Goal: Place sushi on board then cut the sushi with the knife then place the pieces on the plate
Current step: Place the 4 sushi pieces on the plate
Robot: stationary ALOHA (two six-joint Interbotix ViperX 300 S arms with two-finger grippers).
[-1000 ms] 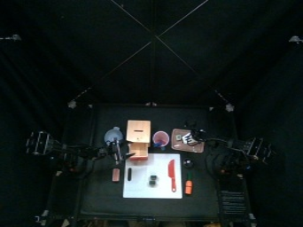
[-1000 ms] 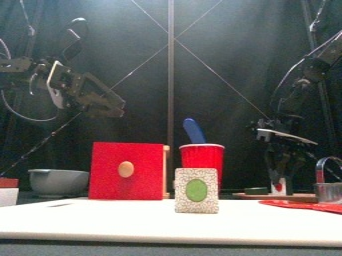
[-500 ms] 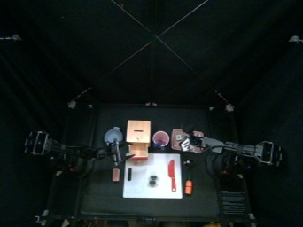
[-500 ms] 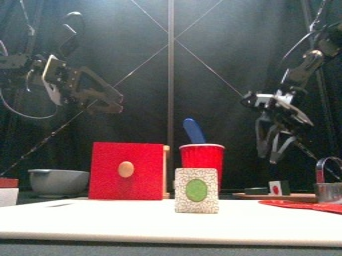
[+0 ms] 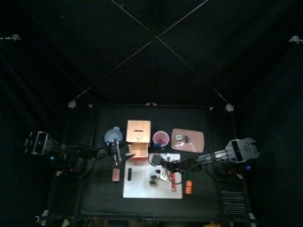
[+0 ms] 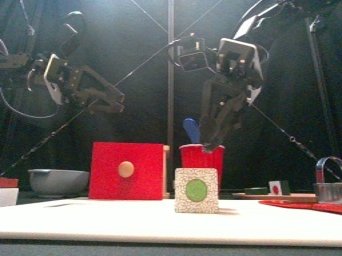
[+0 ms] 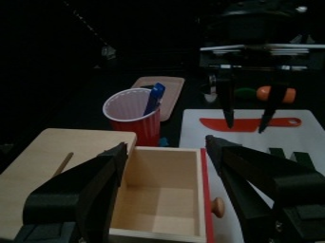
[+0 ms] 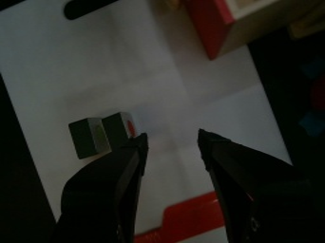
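The sushi roll (image 5: pixel 151 179) lies on the white board (image 5: pixel 140 188); from the front its end (image 6: pixel 197 190) is pale with a green centre. My right gripper (image 5: pixel 158 160) hangs open above the board, low near the roll (image 8: pixel 105 136), its fingers (image 6: pixel 214 112) holding nothing. The red knife (image 5: pixel 172 177) lies on the board to the right of the roll. A blue knife (image 6: pixel 191 130) stands in the red cup (image 6: pixel 203 158). The pink tray (image 5: pixel 187 139) sits at the back right. My left gripper (image 5: pixel 115 152) is open over the wooden box (image 7: pixel 152 185), clear of everything.
The wooden box (image 5: pixel 141 137) with its red drawer front (image 6: pixel 128 170) stands behind the board. A blue-grey bowl (image 6: pixel 58 181) sits at the back left. A small orange toy (image 5: pixel 189 186) lies right of the board, a red one (image 5: pixel 116 175) left of it.
My right arm has swung from over the pink tray leftward to above the board near the sushi, still open. The left arm has not moved.
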